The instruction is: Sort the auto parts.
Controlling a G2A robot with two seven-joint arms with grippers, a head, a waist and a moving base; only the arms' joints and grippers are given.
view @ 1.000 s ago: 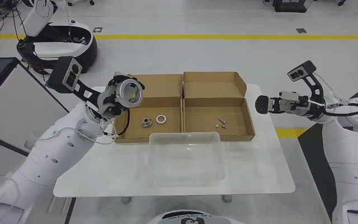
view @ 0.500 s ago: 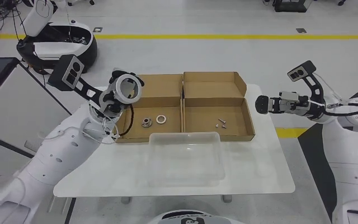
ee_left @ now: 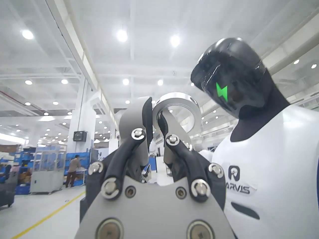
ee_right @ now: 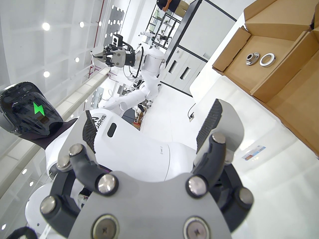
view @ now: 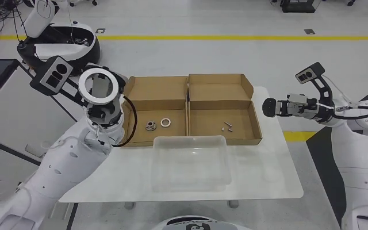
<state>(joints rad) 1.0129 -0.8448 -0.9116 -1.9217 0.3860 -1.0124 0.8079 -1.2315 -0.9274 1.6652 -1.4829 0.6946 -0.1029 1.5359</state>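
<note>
My left gripper (view: 102,106) is shut on the rim of a large metal ring (view: 81,87), held high off the table's left end and beside the left cardboard box (view: 175,131). In the left wrist view the fingers (ee_left: 147,115) pinch the ring (ee_left: 174,99) on both sides of its wall. A flanged hub (view: 150,124) and a small ring (view: 166,122) lie in the left box. Small screws (view: 228,125) lie in the right box (view: 207,123). My right gripper (view: 267,107) hangs open and empty off the table's right edge, its pads (ee_right: 209,123) wide apart.
A clear plastic bin (view: 190,164) stands on the white table (view: 270,167) in front of the two boxes. The right wrist view shows the hub (ee_right: 250,58) and small ring (ee_right: 267,60) in the left box. A white cabinet stands off the table's left side.
The left arm has carried the large ring up and to the left, away from the left box, turning its face toward the top camera. The right arm has not moved.
</note>
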